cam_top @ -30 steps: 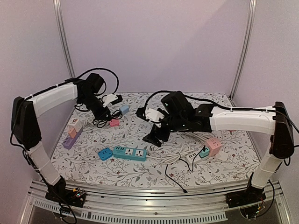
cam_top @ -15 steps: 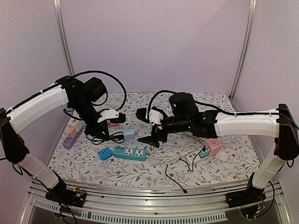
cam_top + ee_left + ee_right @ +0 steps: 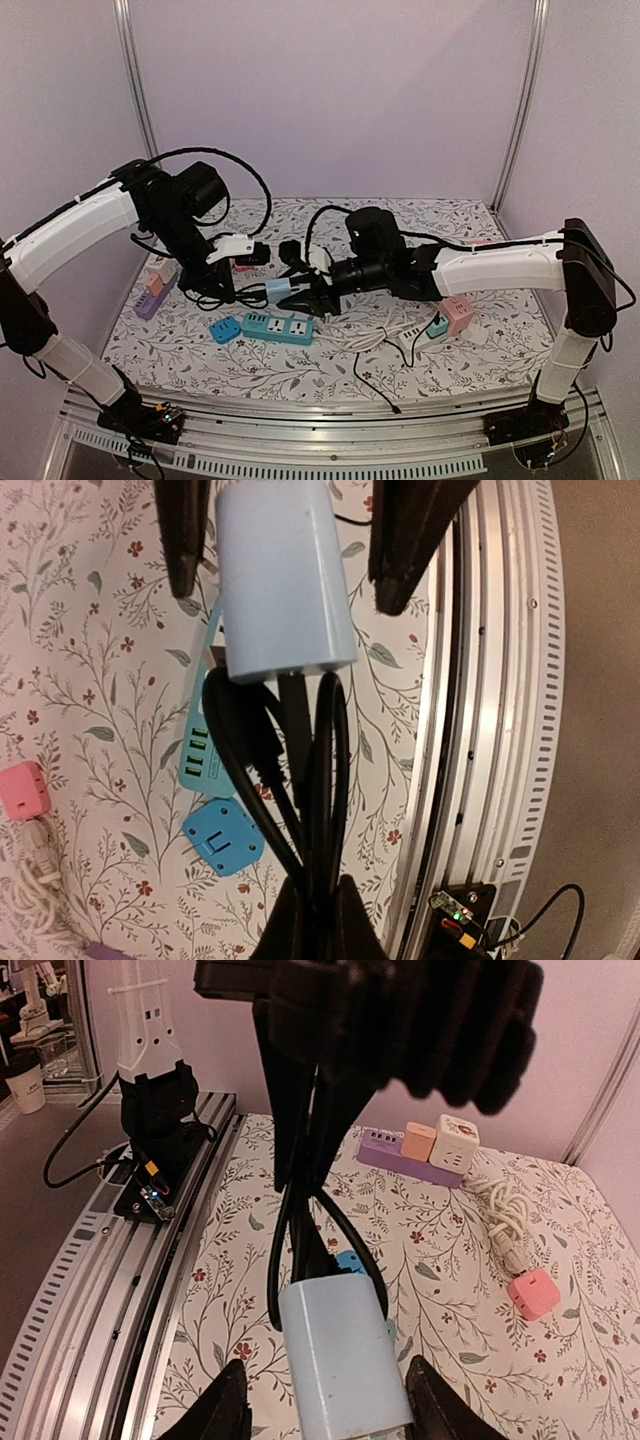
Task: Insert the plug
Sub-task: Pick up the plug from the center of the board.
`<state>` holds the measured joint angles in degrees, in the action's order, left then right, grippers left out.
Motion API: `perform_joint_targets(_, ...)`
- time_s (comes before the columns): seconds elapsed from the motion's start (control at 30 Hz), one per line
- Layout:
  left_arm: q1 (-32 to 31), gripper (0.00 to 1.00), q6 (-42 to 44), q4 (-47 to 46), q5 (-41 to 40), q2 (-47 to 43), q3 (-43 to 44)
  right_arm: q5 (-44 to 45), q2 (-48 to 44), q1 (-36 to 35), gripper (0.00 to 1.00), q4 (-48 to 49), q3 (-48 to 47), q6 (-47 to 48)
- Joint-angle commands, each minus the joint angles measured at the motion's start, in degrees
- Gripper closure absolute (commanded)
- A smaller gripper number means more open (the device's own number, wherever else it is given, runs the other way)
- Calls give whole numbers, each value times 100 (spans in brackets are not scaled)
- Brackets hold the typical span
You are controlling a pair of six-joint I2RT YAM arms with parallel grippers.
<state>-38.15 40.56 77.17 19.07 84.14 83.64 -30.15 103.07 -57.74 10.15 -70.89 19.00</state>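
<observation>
Over floral table (image 3: 200,355), blue plug (image 3: 335,1345) sits within open right claw (image 3: 327,1363).

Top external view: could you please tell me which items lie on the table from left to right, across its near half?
purple power strip → blue adapter → teal power strip → pink cube adapter

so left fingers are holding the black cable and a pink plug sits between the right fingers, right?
No, the plug between the right fingers is light blue, not pink, as the right wrist view shows. The left fingers do hold its black cable.
</observation>
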Motion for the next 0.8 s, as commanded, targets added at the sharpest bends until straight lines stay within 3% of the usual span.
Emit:
perform_joint_targets(0.0,-104,100,23,880,54,-58,150,-259,155,10,56,295,-167,-238)
perform_joint_targets(0.1,-105,100,30,879,60,-39,192,-381,189,12,73,289,-179,-261)
perform_joint_targets(0.37,-105,100,-26,843,7,-38,196,-420,59,13,100,259,-30,-231)
perform_joint_targets(0.4,-105,94,-67,811,-18,-43,203,-407,45,16,100,259,-10,-237)
perform_joint_targets(0.5,-92,33,-286,553,-274,-118,230,-289,-13,6,100,267,48,-308)
perform_joint_targets(0.53,-71,22,-399,382,-437,-163,239,-227,-34,8,100,272,68,-365)
perform_joint_targets(0.6,117,15,-599,112,-675,-276,304,-98,-116,-7,100,329,117,-447)
perform_joint_targets(0.77,595,5,-621,-348,-234,-1041,187,171,-410,-137,100,936,476,-666)
